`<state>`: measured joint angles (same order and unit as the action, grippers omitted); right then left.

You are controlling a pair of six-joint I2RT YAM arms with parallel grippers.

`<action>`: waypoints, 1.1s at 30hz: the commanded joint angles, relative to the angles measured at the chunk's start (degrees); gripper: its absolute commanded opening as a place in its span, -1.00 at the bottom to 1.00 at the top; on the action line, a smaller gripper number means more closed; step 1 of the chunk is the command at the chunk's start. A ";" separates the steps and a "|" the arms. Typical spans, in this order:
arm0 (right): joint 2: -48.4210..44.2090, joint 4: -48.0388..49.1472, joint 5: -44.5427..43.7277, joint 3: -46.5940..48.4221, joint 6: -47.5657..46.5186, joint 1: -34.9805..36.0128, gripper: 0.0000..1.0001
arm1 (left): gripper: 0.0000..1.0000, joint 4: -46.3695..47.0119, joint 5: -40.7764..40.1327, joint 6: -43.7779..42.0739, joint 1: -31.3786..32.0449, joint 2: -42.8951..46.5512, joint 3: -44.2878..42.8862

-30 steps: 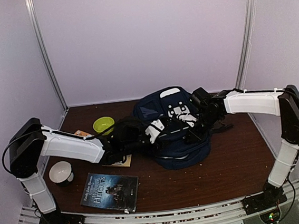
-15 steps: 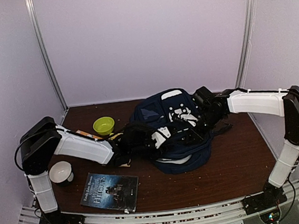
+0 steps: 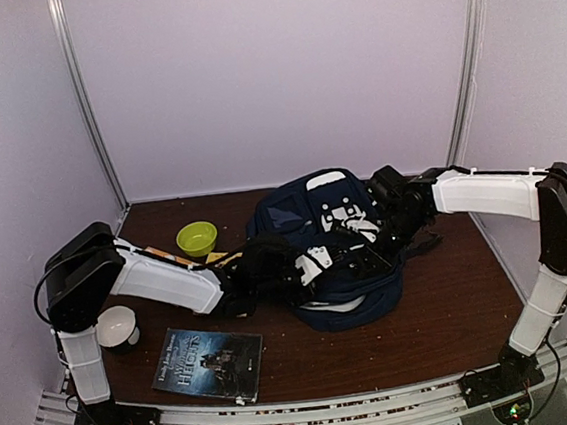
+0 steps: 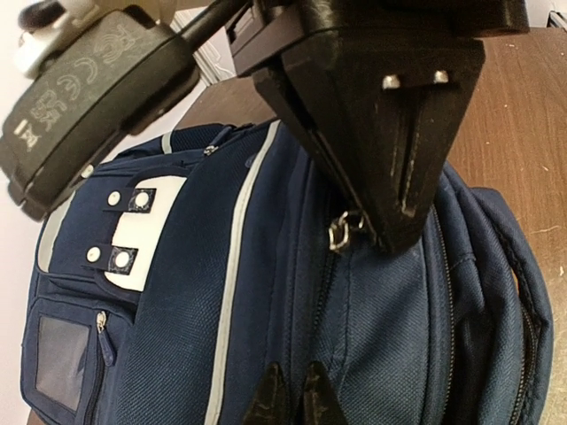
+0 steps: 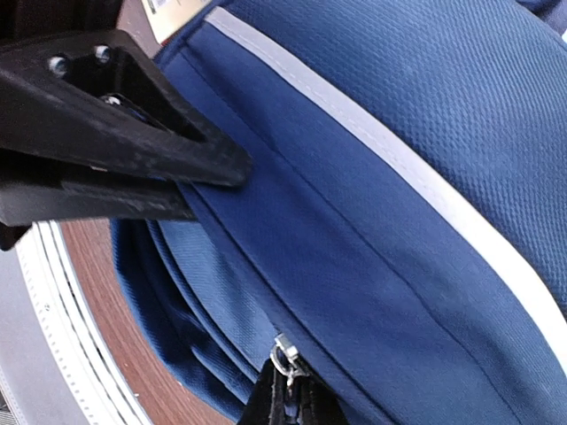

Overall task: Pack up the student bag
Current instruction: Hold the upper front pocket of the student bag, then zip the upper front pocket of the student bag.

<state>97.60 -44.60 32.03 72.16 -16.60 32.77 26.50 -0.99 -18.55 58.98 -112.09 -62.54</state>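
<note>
Compared with a second ago: left arm stretched lower and further right, left gripper drawn from open to tips nearly together against the front of the student bag, which now sags slightly flatter. Impossible to tell whether any fold of cloth is pinched between those tips. Right gripper clamped on the zipper pull, metal ring just showing above the tips.

Bag slumped toward the back of the surface, between both arms, front pockets and white stripe facing up.

Likely soft and floppy: woven fabric, no frame visible, so apt to bunch and drag along rather than let the zip run. Probably light while unpacked, though bulky.

Best taken by the pull for opening, with a counter-hold on a seam or fold beside the zip track, pulling opposite ways to keep it taut. Avoid the smooth panels: little to pinch, likely to slip. Straps better for lifting.

Lying outside the bag: book, green bowl, cup.
</note>
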 commanded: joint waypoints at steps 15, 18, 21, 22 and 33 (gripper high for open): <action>1.08 -4.42 -11.59 -1.69 -6.78 -15.87 -0.94 | -1.00 0.37 -1.06 -2.18 -0.71 2.64 2.04; 1.38 -4.18 -11.31 -2.11 -7.40 -18.50 -0.95 | -0.99 0.29 -1.28 -3.46 -0.78 3.06 2.28; -0.51 -4.19 -10.68 -3.95 -8.90 -19.40 -0.96 | -0.98 -0.59 -0.76 -6.18 -0.80 3.20 2.25; -1.60 -4.12 -10.11 -5.00 -9.61 -19.41 -0.96 | -0.98 -0.92 -0.76 -7.29 -0.80 3.27 2.25; -10.85 -6.61 -2.14 -10.62 -13.87 -14.72 -0.97 | -0.72 -3.89 -6.94 -12.90 -6.69 5.44 3.15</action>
<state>90.02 -46.52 30.57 62.33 -28.91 16.62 24.82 -0.30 -29.71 57.78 -109.69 -60.45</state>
